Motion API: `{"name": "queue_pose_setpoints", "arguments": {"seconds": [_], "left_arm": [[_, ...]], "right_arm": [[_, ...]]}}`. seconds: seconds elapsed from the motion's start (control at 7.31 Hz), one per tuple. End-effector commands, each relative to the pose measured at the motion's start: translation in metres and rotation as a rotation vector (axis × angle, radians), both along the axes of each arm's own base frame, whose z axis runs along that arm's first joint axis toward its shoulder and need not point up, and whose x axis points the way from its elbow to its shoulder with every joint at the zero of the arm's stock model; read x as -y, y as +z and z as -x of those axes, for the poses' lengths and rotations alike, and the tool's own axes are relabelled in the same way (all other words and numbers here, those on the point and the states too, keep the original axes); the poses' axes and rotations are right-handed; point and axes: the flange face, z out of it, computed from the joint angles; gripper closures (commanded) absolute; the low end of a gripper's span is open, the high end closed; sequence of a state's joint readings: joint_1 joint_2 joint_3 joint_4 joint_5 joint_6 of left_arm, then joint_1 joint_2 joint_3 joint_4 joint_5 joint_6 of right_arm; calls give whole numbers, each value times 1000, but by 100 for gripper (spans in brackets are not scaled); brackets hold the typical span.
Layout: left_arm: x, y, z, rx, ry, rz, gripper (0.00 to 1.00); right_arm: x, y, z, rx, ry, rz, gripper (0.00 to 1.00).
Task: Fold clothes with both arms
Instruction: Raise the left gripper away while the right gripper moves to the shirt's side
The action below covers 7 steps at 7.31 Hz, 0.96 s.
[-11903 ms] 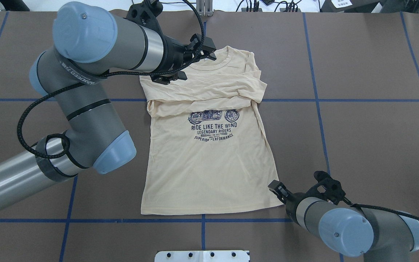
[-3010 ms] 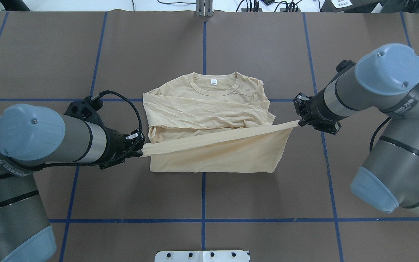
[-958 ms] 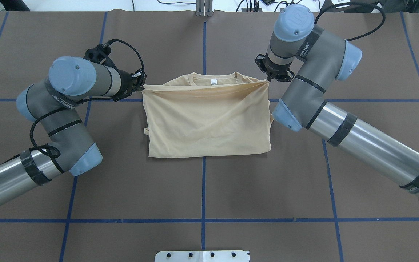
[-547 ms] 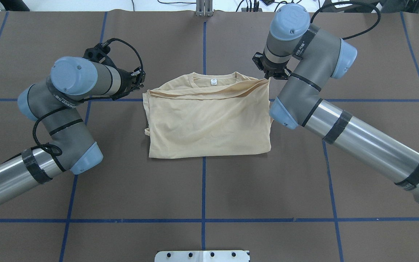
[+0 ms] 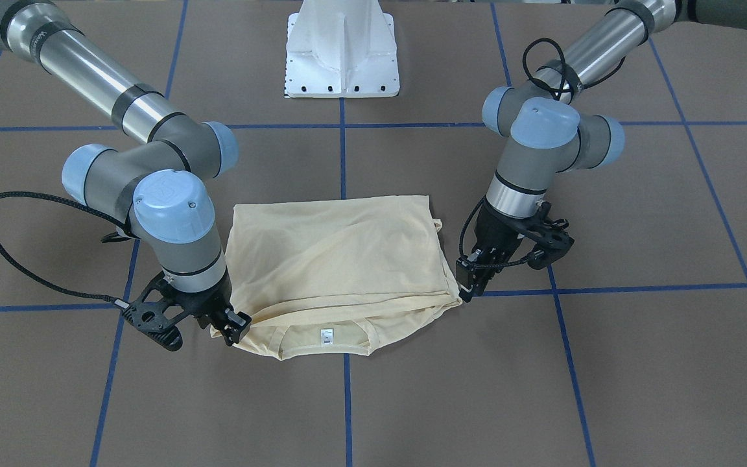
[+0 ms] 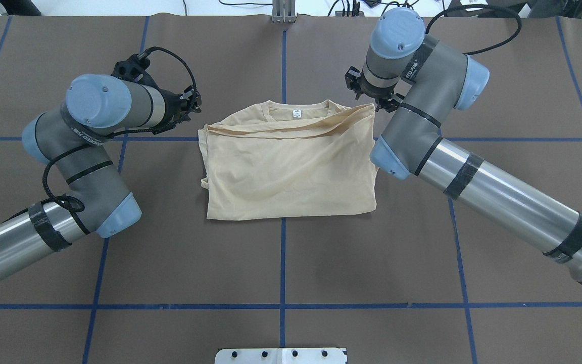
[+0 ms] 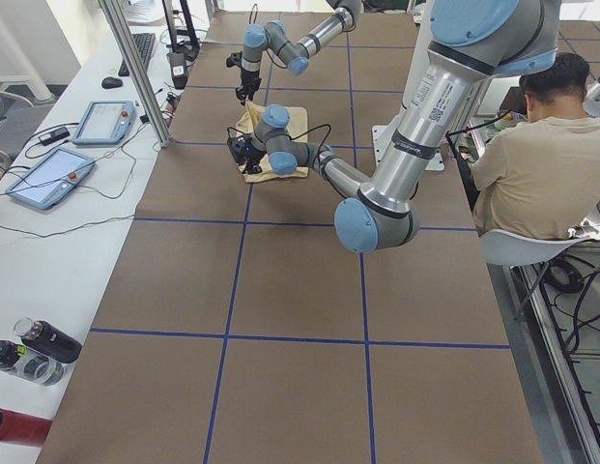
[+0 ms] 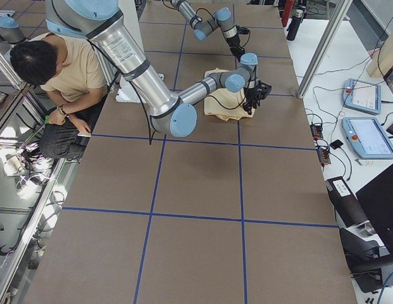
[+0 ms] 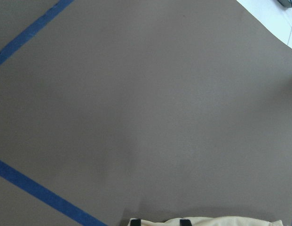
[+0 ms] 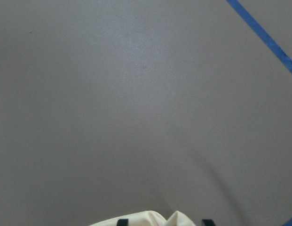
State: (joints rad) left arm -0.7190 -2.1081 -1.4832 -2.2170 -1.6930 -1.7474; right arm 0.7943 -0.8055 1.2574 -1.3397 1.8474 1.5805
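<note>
The clothes, one cream-yellow shirt point(image 6: 291, 172), lie folded in half on the brown table with the hem brought up near the collar point(image 6: 296, 107). The white neck tag point(image 5: 326, 335) still shows. My left gripper point(image 6: 195, 103) is open and stands just off the shirt's far left corner, apart from the cloth. In the left wrist view its fingertips point(image 9: 134, 221) show spread at the bottom edge above cream cloth. My right gripper point(image 6: 378, 104) is open at the far right corner, where the hem still rides slightly raised. In the right wrist view its fingertips point(image 10: 121, 222) stand wide apart over the cloth.
The white pedestal base point(image 5: 342, 58) sits at the robot's side of the table. Blue tape lines grid the brown surface. A seated person point(image 7: 546, 164) is beside the table. Control tablets point(image 8: 367, 136) and bottles point(image 7: 39, 343) lie on the side bench.
Both arms carried the hem from the near side up to the collar. The left gripper let go and drew back left; the right opened, and the top layer sagged onto the shirt.
</note>
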Motion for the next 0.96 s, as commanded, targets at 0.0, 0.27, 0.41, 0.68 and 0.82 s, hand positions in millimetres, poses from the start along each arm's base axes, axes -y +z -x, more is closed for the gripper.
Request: {"name": "queue_pose_setpoints", "arguments": {"seconds": [0.0, 0.27, 0.41, 0.68, 0.82], "left_arm": [[-7, -30, 19, -49, -7, -38, 60], [-14, -46, 30, -80, -15, -58, 60], [-14, -43, 31, -77, -14, -57, 60], [-13, -44, 34, -74, -21, -63, 60], [-13, -42, 33, -71, -21, -61, 60]], "right_arm": [[1, 0, -10, 10, 22, -2, 30], [-47, 8, -58, 66, 33, -41, 30], [-93, 24, -69, 82, 9, -44, 29], [-173, -1, -24, 131, 103, -49, 26], [-216, -2, -1, 133, 141, -70, 26]]}}
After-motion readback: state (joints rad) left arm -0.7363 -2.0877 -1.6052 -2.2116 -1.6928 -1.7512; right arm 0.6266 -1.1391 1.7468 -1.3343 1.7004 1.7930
